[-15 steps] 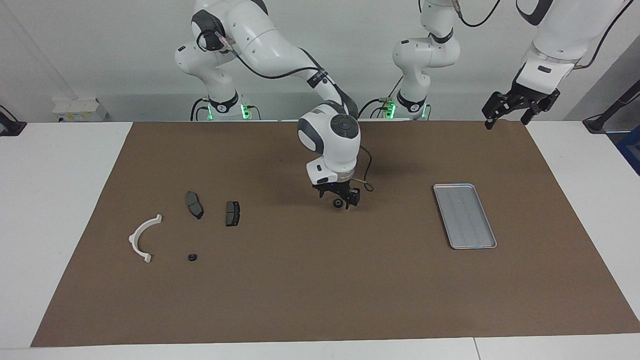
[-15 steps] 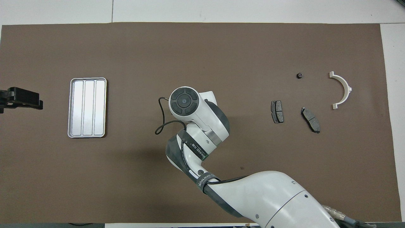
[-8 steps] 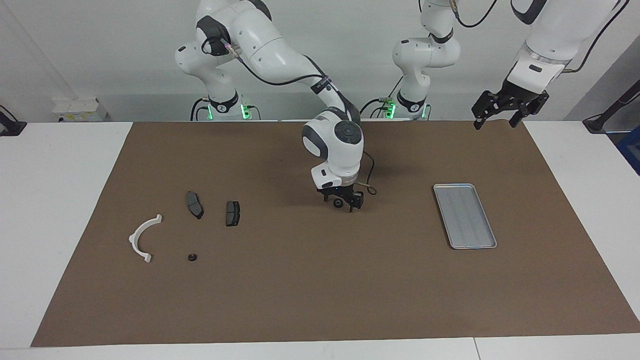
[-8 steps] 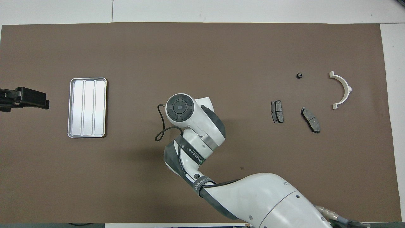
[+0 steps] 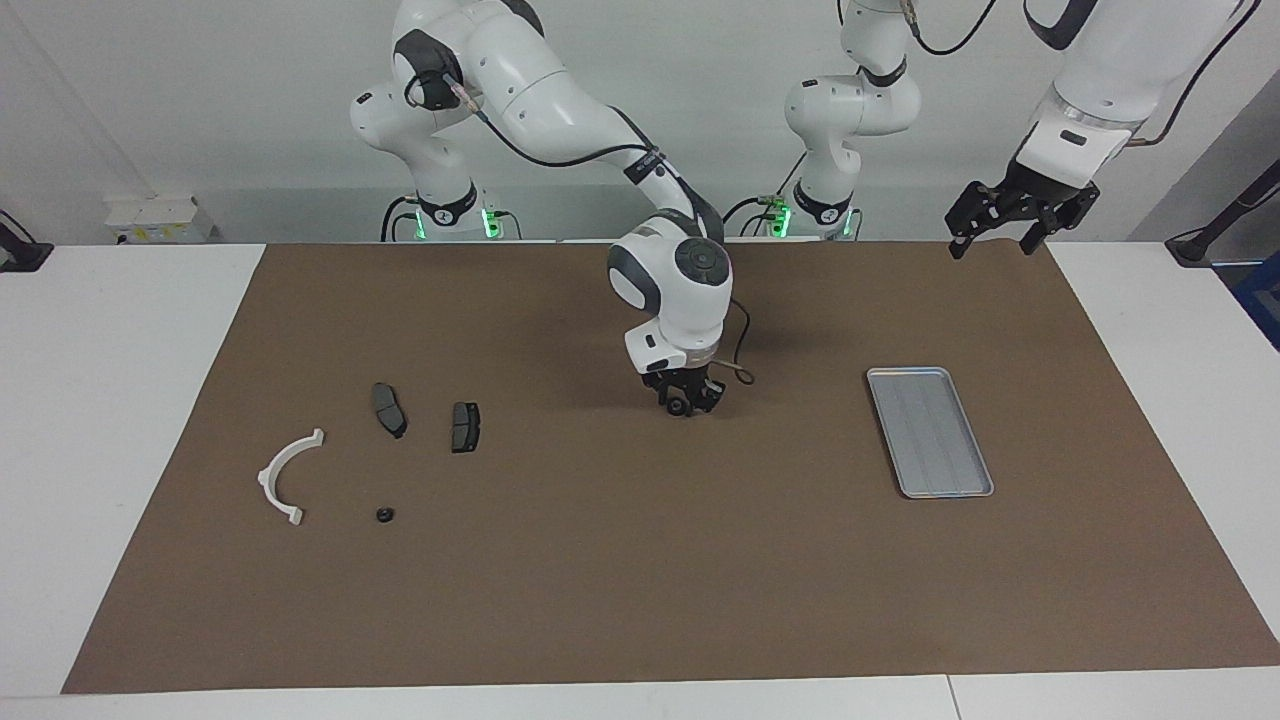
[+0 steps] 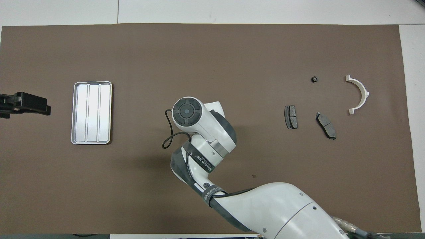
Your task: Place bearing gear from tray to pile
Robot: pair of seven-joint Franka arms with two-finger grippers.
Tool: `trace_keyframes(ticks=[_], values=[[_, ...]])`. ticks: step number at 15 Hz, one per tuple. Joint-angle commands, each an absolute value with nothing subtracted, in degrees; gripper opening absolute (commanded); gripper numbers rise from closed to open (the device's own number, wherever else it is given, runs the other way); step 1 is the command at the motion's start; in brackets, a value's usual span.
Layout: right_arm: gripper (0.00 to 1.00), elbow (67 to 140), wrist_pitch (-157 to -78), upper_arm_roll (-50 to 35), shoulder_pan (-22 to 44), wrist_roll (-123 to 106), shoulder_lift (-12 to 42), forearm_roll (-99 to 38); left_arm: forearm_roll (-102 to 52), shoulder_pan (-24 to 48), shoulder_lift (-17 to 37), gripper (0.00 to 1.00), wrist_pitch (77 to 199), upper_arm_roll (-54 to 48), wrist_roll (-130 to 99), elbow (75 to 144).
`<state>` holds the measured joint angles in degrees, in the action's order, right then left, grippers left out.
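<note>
- Right hand (image 5: 686, 404): low over mid-table, closing on small dark bearing gear (image 5: 679, 407).
- Left hand (image 5: 1010, 212): waiting, fingers spread, empty.
- Tray (image 5: 929, 430): bare.
- Pile (image 5: 385, 410): well apart from the gear.
- Risk: gear's small size means a slight grip; may slip mid-carry.

Bright, even light from above in both views, no dim corners. Shadows soft and short: a faint dark patch on the mat (image 5: 560, 560) under the right arm (image 5: 668, 290), a thin one along the tray (image 6: 92, 113) edge. Tray base shows mild glare in overhead view, duller in facing view. Bench (image 5: 110, 400) borders near white w/o blowing out. Focus sharp across both; no motion blur. Slight bowing of mat edge at frame sides. Small parts too tiny for detail.
</note>
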<state>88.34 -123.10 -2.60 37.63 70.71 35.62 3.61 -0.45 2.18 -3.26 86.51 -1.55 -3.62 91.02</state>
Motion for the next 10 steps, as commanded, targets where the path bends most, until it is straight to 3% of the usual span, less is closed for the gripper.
trace_keyframes(ticks=[1,5,8,10], values=[[0.0,88.5,-123.3,-2.8,36.8,71.5,36.4,3.9,-1.1,2.5,-5.3,1.0,87.3,-1.0,-2.9,93.3],[0.0,88.0,-121.6,-2.6,36.0,70.8,35.9,4.5,-1.1,2.6,-5.4,1.0,87.2,-1.1,-2.7,93.4],[0.0,81.5,-110.9,-2.5,29.7,58.7,34.1,4.3,-1.1,2.7,-5.4,1.0,87.2,-1.1,-2.7,93.4],[0.0,80.7,-107.9,-2.6,23.8,46.6,31.7,4.1,-1.1,2.8,-5.4,1.0,87.4,-1.1,-2.9,93.4]])
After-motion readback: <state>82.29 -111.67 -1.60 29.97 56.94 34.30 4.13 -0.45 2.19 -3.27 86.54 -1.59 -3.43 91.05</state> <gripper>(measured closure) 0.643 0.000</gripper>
